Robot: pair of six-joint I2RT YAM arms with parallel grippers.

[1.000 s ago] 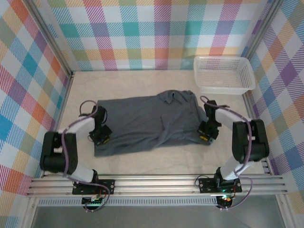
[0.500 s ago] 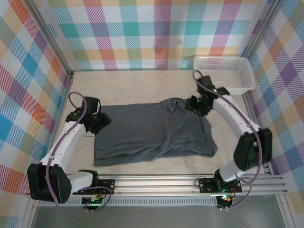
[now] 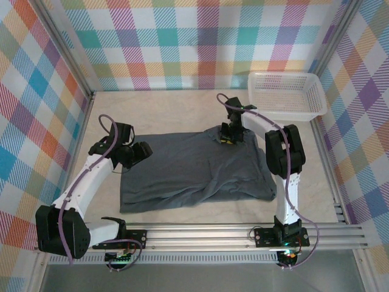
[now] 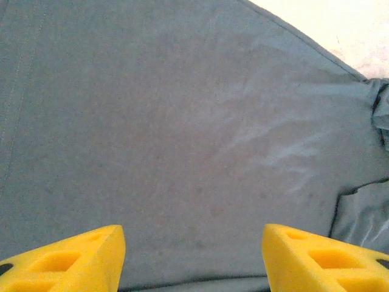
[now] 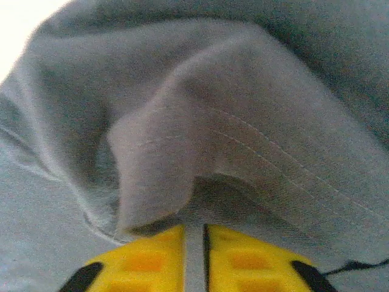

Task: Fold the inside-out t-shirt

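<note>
Okay, t-shirt: the inside-out t-shirt (image 3: 194, 173) lies spread on the table (image 3: 182, 103), mid-workspace, long axis left to right. Its near edge is rumpled and its right end bunched.
Left gripper: the left gripper (image 3: 143, 150) hovers at the shirt's far-left corner, fingers spread wide with nothing between them. The wrist view has flat cloth below.
Left, why: my read is that it's staged to take that corner so the far edge can lift from both ends.
Right gripper: the right gripper (image 3: 228, 136) sits on the far edge by the neck. Its pads are pressed together with a thin grey sliver of cloth between, so it's pinching the shirt.
Right, why: a raised fold with double stitching stands just past the tips. Gripping at a seam likely gives a firmer hold for pulling the edge over.
Basket: the white mesh basket (image 3: 282, 74) is in the far-right corner, apart from the shirt and not involved.
Hidden: the neck tag can't be picked out. How many layers the pinch takes is unclear. The sleeves are hard to separate from the folds. The left fingers are cut off at the bottom of the wrist view.
</note>
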